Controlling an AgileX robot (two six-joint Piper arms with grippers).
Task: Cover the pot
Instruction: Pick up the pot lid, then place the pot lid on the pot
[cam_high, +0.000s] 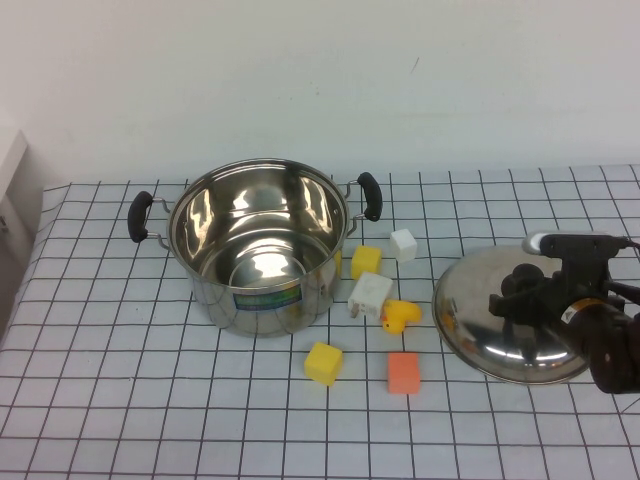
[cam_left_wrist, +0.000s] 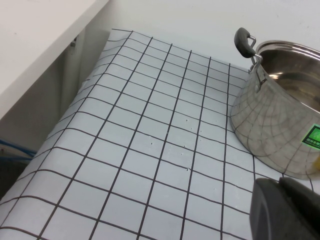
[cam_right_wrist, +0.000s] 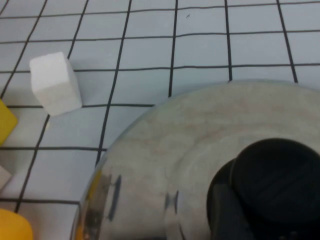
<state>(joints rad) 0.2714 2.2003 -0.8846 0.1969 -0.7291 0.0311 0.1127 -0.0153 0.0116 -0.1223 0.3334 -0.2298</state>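
The pot (cam_high: 257, 247) stands open and empty at the table's centre-left, with black side handles and a blue-green label at its front. It also shows in the left wrist view (cam_left_wrist: 280, 125). The domed steel lid (cam_high: 480, 330) lies on the table to the right of the pot. My right gripper (cam_high: 518, 298) is over the lid's middle, partly open at its black knob (cam_right_wrist: 277, 182), with one finger (cam_right_wrist: 225, 215) pressed against the knob's side. My left gripper (cam_left_wrist: 281, 182) is shut and empty, well above the cloth to the left of the pot, out of the high view.
Small toys lie between pot and lid: a yellow cube (cam_high: 366, 261), a white cube (cam_high: 403, 244), a white block (cam_high: 369, 296), a yellow duck (cam_high: 400, 316), another yellow cube (cam_high: 323, 363) and an orange cube (cam_high: 404, 372). A white ledge (cam_left_wrist: 45, 45) borders the table's left edge.
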